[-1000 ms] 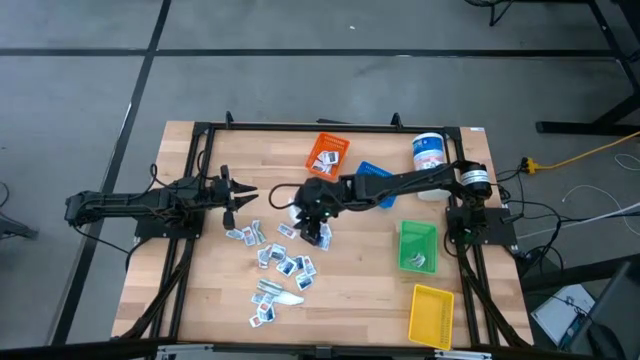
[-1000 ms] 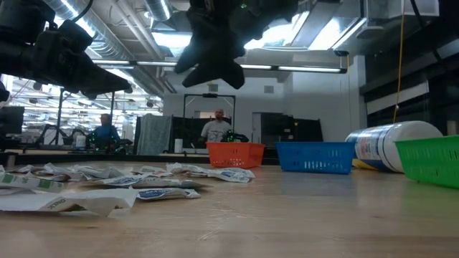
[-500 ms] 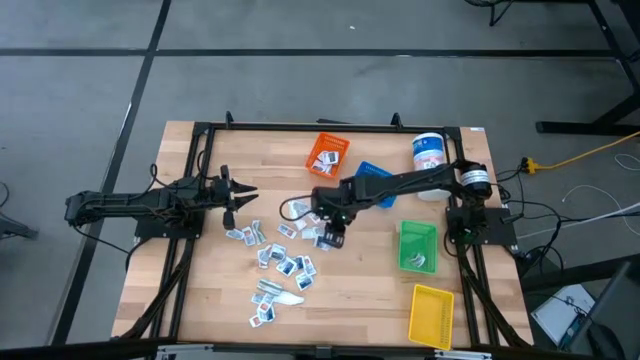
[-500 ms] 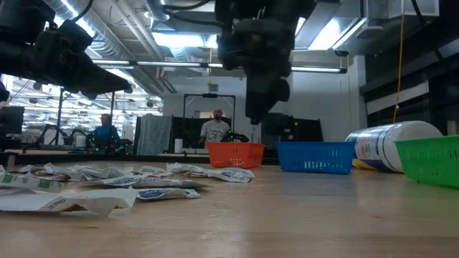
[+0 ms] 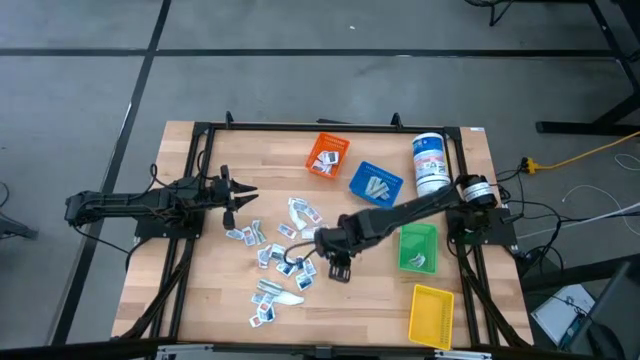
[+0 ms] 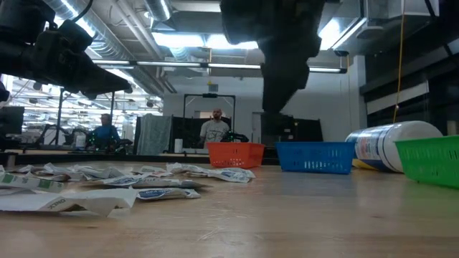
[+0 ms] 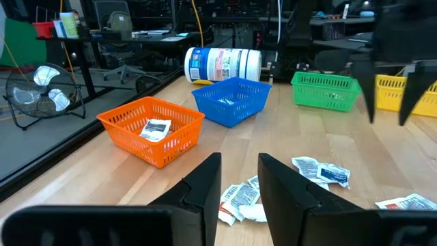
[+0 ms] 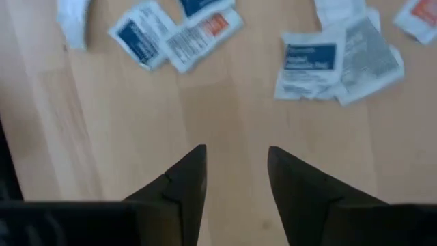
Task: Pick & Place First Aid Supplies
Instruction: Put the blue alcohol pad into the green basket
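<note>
My right gripper (image 5: pixel 338 268) hangs over bare wood at the right edge of the scattered first aid packets (image 5: pixel 280 258), its fingers (image 8: pixel 184 179) spread apart with nothing between them. From its wrist I see several packets lying flat just ahead of the fingertips, white with blue and red print. My left gripper (image 5: pixel 236 195) waits at the left side of the table, its fingers (image 7: pixel 205 184) parted too and empty, pointing toward the pile.

The orange bin (image 5: pixel 326 154) sits at the back of the table and holds a few packets; the left wrist view shows one lying on its floor. The blue bin (image 5: pixel 375 184), just beside it, also has packets inside. The green bin (image 5: pixel 417 247) on the right holds a couple near its front end. The yellow bin (image 5: pixel 431 316), nearest the front edge, looks bare inside. A white canister (image 5: pixel 429 162) with a blue label lies on its side behind the green bin.

Most packets are still loose on the table (image 5: pixel 370 310).
</note>
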Controlling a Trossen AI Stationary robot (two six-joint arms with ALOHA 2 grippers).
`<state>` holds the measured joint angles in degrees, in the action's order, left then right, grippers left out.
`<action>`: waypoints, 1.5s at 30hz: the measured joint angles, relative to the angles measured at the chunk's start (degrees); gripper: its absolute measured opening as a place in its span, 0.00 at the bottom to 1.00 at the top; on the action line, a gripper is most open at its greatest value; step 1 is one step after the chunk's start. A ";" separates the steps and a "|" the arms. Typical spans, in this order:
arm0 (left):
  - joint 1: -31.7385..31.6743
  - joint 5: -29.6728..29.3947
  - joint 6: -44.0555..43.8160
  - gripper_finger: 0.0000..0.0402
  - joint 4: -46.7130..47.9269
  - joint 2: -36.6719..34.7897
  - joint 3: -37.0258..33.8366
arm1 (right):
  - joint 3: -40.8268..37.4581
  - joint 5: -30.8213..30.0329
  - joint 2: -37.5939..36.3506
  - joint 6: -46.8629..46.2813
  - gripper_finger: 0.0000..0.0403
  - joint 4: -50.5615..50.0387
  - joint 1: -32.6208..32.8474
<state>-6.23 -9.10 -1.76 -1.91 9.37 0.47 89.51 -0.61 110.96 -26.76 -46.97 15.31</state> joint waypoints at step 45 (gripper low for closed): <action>0.00 0.05 0.00 0.23 0.01 0.21 0.01 | -12.06 -11.60 6.33 27.04 0.39 28.45 -2.49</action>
<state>-6.23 -9.05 -1.76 -1.91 9.58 0.48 77.45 -12.21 117.29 0.28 -18.52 12.82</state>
